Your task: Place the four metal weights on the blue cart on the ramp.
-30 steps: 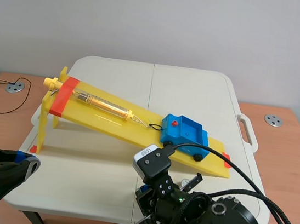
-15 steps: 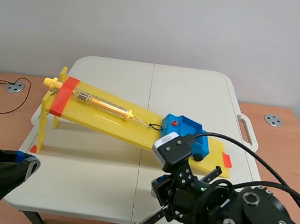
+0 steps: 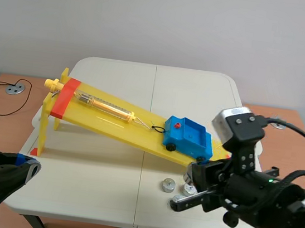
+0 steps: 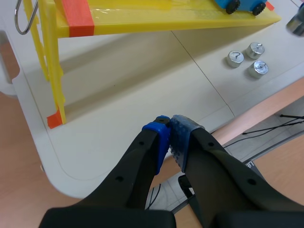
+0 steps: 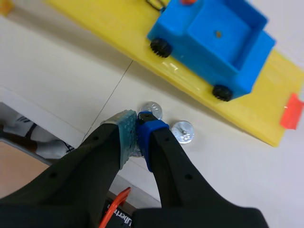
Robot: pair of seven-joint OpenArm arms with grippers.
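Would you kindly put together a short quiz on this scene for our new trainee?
1. How many metal weights show on the table in the left wrist view? A) one B) three C) five
2. True or false: one of the weights already lies in the blue cart.
3. Fill in: the fingers of the left gripper and the right gripper are both ___ (open or shut).
Key: 1 B; 2 false; 3 shut.
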